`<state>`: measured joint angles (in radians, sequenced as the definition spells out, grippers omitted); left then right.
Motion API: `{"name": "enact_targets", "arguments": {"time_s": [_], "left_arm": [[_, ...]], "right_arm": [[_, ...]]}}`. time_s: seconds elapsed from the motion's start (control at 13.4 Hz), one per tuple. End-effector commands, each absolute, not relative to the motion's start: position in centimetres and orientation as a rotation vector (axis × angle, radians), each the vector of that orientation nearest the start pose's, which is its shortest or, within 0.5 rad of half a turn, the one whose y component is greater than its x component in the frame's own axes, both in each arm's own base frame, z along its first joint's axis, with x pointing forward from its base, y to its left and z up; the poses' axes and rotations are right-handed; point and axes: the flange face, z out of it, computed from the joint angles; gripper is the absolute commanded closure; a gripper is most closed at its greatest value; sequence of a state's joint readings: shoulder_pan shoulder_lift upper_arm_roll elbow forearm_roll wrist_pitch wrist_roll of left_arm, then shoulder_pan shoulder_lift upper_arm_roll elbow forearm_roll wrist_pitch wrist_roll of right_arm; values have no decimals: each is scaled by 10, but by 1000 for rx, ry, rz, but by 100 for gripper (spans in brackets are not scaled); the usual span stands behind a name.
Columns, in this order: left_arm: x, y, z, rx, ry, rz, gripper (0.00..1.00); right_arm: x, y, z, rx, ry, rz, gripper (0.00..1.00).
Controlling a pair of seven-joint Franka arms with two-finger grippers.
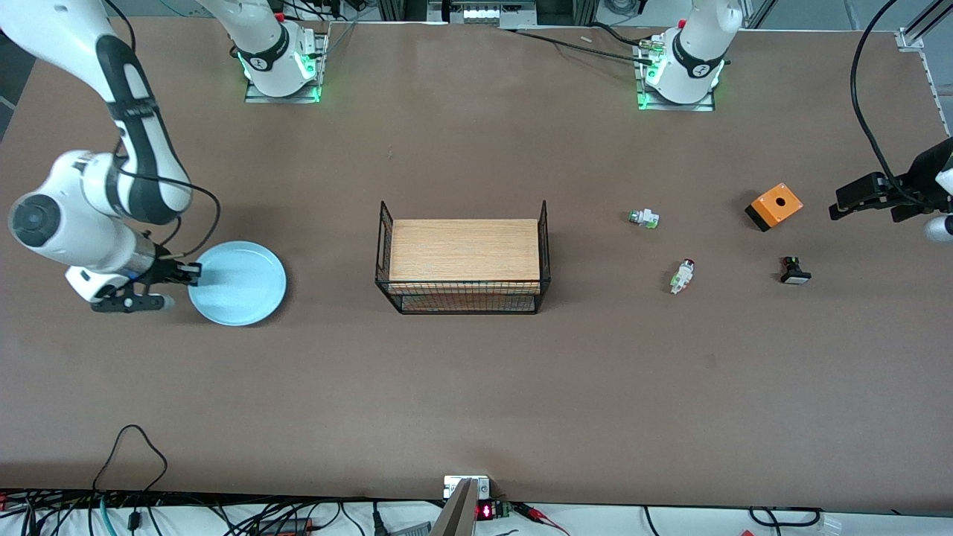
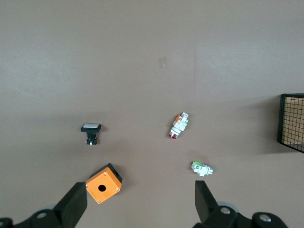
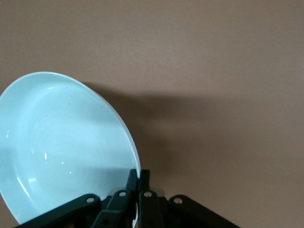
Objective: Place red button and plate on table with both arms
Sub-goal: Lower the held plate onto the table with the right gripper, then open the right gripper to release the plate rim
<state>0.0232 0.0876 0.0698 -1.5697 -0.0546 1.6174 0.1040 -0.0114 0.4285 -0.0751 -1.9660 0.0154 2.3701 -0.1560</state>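
Front view: I saw the right gripper [image 1: 195, 272] pinched shut on the rim of the light-blue plate [image 1: 238, 283], at the right arm's end of the brown table [image 1: 476, 387]. The plate was held up well clear of the surface. The left gripper [image 1: 835, 208] hung over the left arm's end of the table, past the orange switch box [image 1: 774, 206]. The red button [image 1: 682, 275] lay on the table between the wood-topped wire rack [image 1: 464, 257] and the black switch with white face [image 1: 795, 271]. Its long axis ran slightly oblique, with the red cap pointing toward the robots' bases and a bit to the left arm's end. The green-headed switch [image 1: 642, 218] lay farther from the camera than it.

Left wrist view: I had the left fingers [image 2: 73, 204] spread wide with nothing between them. Red button [image 2: 179, 125] lay on its side with the red cap at the end closer to the gripper. Orange box [image 2: 103, 183], black switch [image 2: 90, 131], green-headed switch [image 2: 202, 168] and a rack corner [image 2: 291, 121] showed too.

Right wrist view: I saw the right fingers [image 3: 145, 183] clamped together on the plate's [image 3: 61, 142] rim, plate tilted against bare table [image 3: 213, 71].
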Motion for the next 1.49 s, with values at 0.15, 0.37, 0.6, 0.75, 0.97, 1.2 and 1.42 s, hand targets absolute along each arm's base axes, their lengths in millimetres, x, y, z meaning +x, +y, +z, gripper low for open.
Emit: {"name": "enact_targets", "arguments": {"time_s": [0.15, 0.37, 0.6, 0.75, 0.97, 1.2, 1.42], "left_arm": [[586, 21, 587, -3214, 109, 71, 0], [592, 7, 574, -3214, 143, 110, 0], [589, -6, 569, -3199, 191, 171, 0], [594, -10, 565, -3193, 198, 177, 0], [600, -15, 554, -3191, 195, 160, 0], [594, -41, 549, -3118, 108, 151, 0], [570, -39, 546, -3117, 126, 56, 0]], "right_arm": [[617, -47, 221, -3142, -132, -31, 100], [620, -37, 208, -3135, -155, -61, 100], [622, -37, 193, -3140, -158, -116, 100], [623, -37, 192, -3141, -158, -121, 100], [624, -36, 194, -3140, -172, -125, 98], [625, -36, 195, -3137, -261, -132, 73], [628, -35, 196, -3136, -283, -170, 0]]}}
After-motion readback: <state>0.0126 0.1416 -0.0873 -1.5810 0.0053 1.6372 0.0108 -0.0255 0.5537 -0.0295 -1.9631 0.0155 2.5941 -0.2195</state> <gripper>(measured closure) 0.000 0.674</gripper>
